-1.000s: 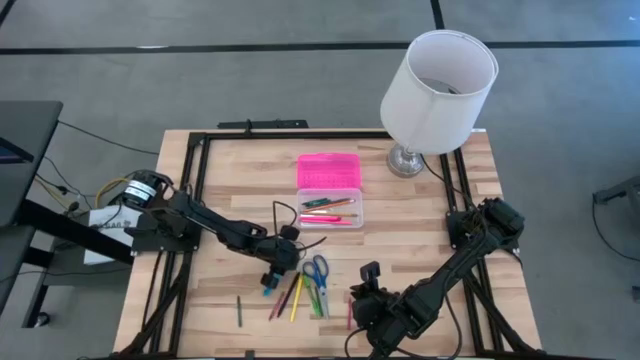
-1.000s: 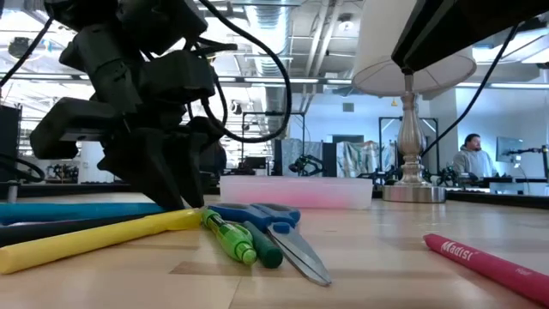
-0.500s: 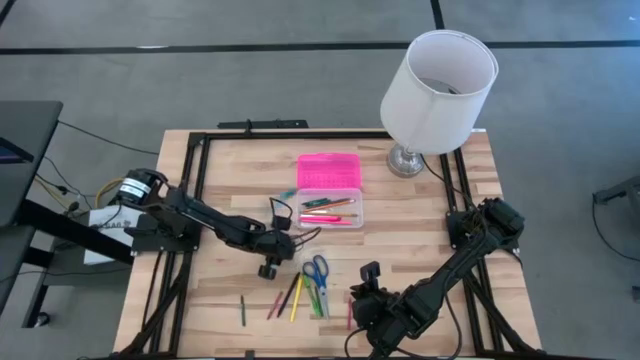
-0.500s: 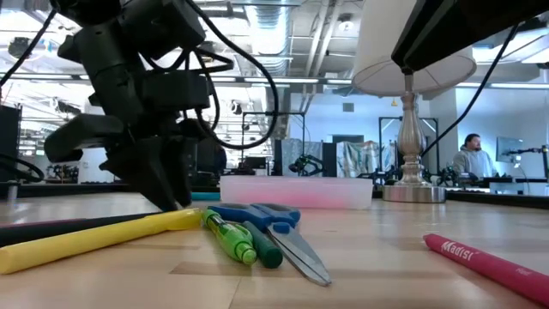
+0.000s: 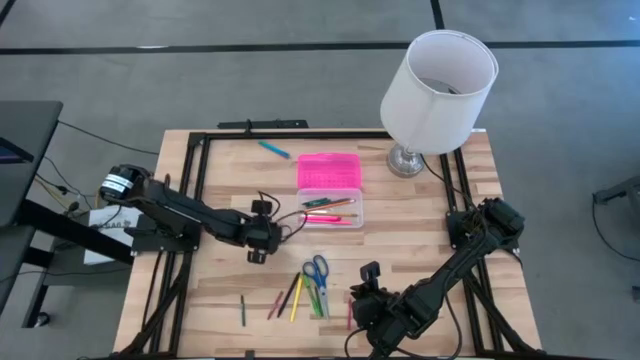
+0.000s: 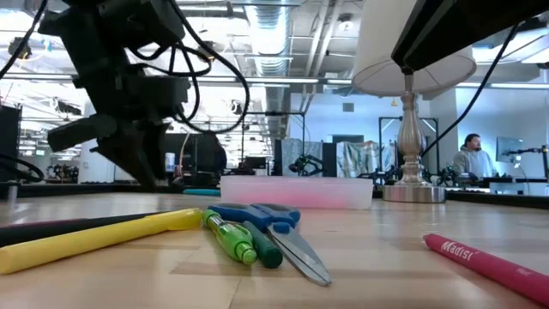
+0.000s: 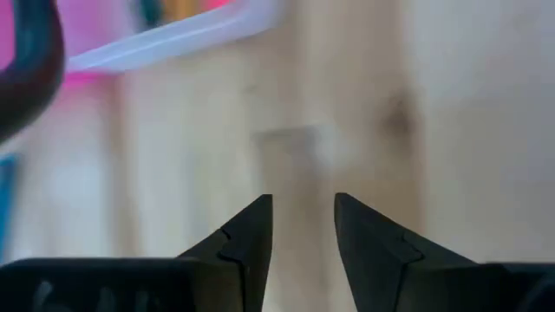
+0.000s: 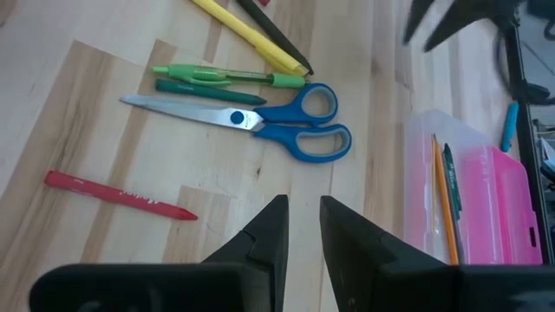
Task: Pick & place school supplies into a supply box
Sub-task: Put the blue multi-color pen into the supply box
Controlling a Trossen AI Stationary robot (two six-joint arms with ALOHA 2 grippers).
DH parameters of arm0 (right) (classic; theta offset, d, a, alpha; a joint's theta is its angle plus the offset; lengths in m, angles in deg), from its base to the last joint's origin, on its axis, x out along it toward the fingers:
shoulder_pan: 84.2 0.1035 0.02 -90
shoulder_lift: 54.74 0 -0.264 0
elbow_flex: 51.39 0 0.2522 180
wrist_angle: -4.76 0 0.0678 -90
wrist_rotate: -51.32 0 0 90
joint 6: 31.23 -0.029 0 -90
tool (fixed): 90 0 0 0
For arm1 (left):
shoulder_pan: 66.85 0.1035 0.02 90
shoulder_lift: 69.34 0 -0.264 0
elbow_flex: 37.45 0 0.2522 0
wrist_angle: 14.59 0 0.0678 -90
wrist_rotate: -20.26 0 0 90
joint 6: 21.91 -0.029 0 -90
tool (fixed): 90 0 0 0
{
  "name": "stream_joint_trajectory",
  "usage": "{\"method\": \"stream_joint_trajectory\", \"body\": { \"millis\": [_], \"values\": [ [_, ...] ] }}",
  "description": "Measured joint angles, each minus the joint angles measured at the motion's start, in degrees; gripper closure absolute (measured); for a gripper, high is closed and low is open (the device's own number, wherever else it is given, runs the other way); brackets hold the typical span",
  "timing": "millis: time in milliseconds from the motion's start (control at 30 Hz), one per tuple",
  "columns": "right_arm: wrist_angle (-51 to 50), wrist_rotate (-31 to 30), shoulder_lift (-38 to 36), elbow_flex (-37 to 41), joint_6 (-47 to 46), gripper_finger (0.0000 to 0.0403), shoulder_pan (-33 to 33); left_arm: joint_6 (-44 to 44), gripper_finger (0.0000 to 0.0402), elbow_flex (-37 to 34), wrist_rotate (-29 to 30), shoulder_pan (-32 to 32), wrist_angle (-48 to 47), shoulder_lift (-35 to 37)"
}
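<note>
Nearest the front edge of the table (image 5: pixel 420 225), the right gripper (image 5: pixel 362 296) hovers above the table top, its two dark fingers (image 8: pixel 269 227) a narrow gap apart with nothing between them. Just beyond it lie the loose supplies: a red crayon (image 8: pixel 117 194), blue-handled scissors (image 5: pixel 317 270) with steel blades closed, a light green pen (image 8: pixel 227 76) and a darker green one (image 8: pixel 208 87) side by side, a yellow pencil (image 5: pixel 296 298), a black pencil (image 8: pixel 270 29), and off alone toward the left, a short dark green pencil (image 5: pixel 241 310).

Farther in, the left gripper (image 5: pixel 256 253) hovers over bare wood just left of the supply box (image 5: pixel 329 208); its jaws stand slightly apart and hold nothing. The box has a clear base with a few pencils inside, orange, green and red, and its bright pink lid (image 5: pixel 328 170) lies open flat on the far side. Beyond the lid, a blue pen (image 5: pixel 273 149) lies near the table's back edge, and a white-shaded lamp (image 5: pixel 438 77) stands at the far right corner.
</note>
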Motion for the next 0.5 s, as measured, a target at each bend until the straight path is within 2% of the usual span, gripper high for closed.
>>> {"method": "stream_joint_trajectory", "body": {
  "millis": [133, 233, 333, 500],
  "values": [
    [0.0, 0.0, 0.0, 0.0, 0.0, 0.034, 0.0, 1.4, 0.0281, 0.0, 11.6, 1.3, -4.1, 2.0],
    [0.2, 0.0, 0.0, 0.0, 0.0, 0.034, 0.0, -2.0, 0.0281, -0.3, 15.6, 4.3, -4.7, 3.3],
    [0.2, 0.0, 0.0, 0.0, 0.0, 0.034, -0.2, -9.8, 0.0281, -0.5, 13.0, 10.1, -0.4, 4.1],
    [0.2, 0.1, 0.0, 0.0, -0.9, 0.034, -0.4, -25.7, 0.0281, -0.5, 0.9, 23.6, 11.7, 4.5]
  ]
}}
